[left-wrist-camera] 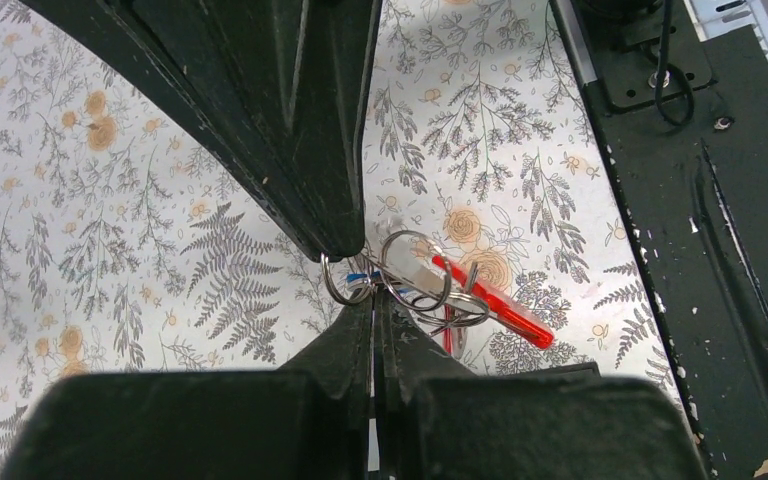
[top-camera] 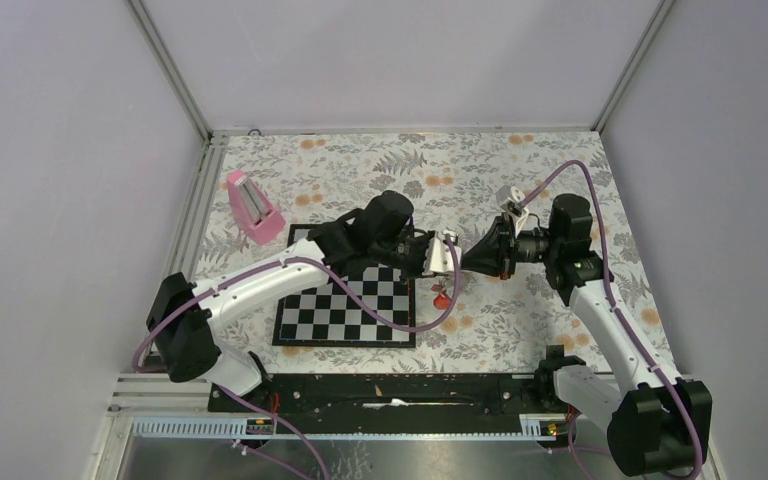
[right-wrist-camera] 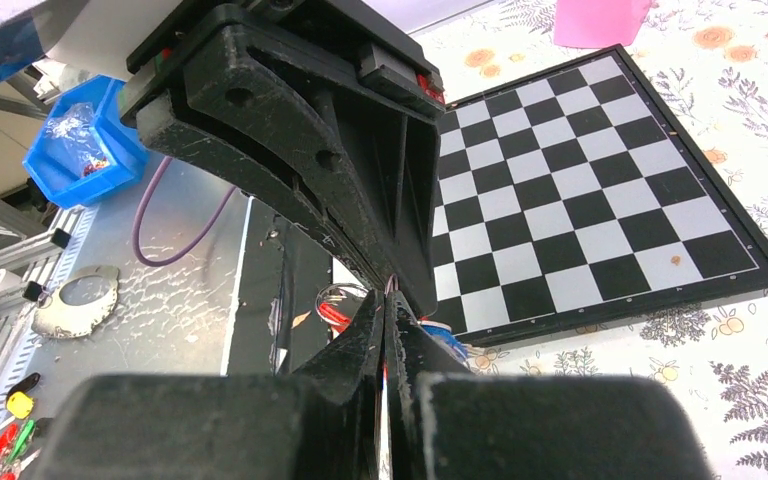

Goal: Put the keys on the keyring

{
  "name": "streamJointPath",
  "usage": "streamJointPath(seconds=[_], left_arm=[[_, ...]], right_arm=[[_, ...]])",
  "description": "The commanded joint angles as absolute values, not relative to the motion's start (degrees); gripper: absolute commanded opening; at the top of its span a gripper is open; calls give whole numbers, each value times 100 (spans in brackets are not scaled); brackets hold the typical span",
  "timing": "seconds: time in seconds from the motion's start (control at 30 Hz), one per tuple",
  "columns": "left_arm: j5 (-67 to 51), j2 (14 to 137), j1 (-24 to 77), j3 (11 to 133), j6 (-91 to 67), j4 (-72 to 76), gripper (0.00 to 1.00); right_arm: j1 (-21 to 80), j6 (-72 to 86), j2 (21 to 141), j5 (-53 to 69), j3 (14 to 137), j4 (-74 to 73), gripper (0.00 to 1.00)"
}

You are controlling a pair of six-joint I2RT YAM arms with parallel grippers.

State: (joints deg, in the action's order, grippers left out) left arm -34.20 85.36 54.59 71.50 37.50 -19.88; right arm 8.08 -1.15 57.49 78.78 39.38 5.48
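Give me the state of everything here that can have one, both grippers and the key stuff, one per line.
left gripper, shut, tips against the rings.
right gripper, shut on the keyring's rings.
keyring, held in the air, red strap hanging free.
blue-tagged key, between the two tips; threaded or not, unclear.

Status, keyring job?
Left pincer, right pincer shut, tips meeting. Keyring and blue tag bunched at tips, red fob end trailing; grip unclear. Nothing blocking.
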Motion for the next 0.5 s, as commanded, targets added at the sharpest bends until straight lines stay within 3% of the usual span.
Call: streamJointPath(seconds=[0.0,0.13,0.3,0.47], left_arm=[[-3235,8537,5594,7277,3793,-1897,0],[-3129,8473,5585,7303,3905,-2054,0],[-3174,8385,5581,7401,4126,-2415,0],[-3257,8384,5560,7532,4144,-2601,0]], right_arm=[[783,-80,5716,7809,3980,928,0],[781,-451,5684,7891,4075,538,0],[782,-2134,5674,7781,4450,-1222,0],[784,-3058,5670,7682,4634,-2072,0]])
